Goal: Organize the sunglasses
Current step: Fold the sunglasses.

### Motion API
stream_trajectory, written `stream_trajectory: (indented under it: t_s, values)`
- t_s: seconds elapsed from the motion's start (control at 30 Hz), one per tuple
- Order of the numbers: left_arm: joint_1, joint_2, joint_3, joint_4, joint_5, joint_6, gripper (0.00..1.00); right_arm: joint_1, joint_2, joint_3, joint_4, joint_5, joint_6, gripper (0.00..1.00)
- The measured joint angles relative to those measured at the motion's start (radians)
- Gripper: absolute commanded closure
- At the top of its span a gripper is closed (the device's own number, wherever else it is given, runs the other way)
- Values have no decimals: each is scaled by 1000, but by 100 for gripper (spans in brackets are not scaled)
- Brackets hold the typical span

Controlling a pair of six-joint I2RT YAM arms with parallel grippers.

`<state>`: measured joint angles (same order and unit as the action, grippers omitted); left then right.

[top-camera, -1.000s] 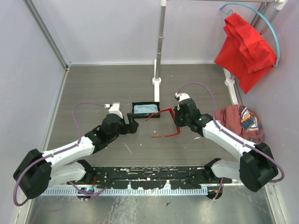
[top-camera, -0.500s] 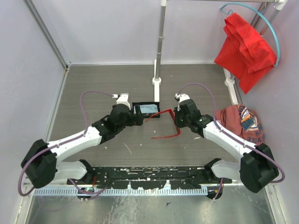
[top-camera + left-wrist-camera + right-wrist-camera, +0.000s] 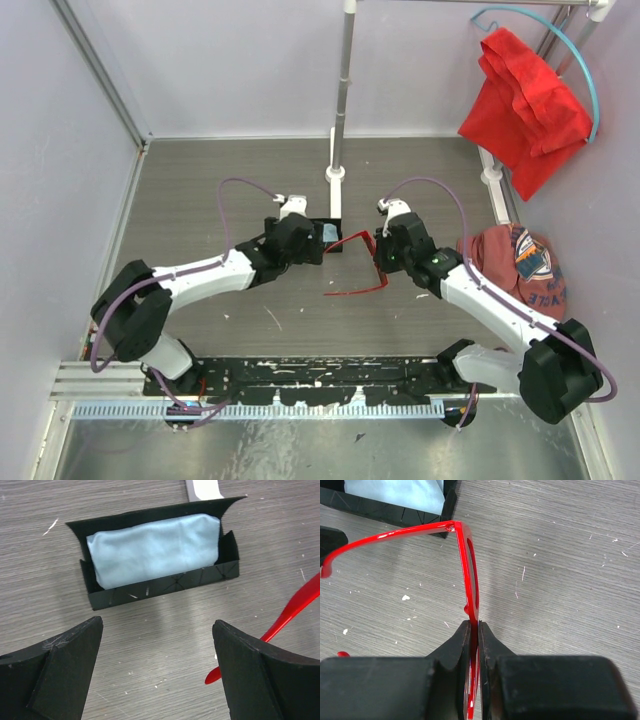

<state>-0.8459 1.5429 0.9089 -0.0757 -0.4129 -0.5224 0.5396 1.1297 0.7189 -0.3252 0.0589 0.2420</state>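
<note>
Right end effector (image 3: 474,630) pinches the red sunglasses (image 3: 415,531) by the frame, arms unfolded, over the counter (image 3: 560,555) beside the open black case (image 3: 165,585) | left end effector (image 3: 157,640) gapes, empty | Best: fold both arms first, since the blue cloth (image 3: 155,550) fills the case | Lenses edge-on, second arm cut off.

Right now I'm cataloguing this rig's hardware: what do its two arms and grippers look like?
The left arm and right arm have white links, bulky black joints and a looping purple cable. The left gripper and right gripper are black with blocky, wedge-shaped fingers.
</note>
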Motion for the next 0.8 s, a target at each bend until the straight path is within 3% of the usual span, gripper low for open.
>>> stream_trajectory:
  t_s: [0.53, 0.8]
  values:
    - [-149, 87, 89, 3, -8, -10, 2, 0, -55, 0, -12, 11, 31, 99]
    - [-200, 204, 239, 2, -3, -12, 2, 1, -59, 0, -12, 11, 45, 99]
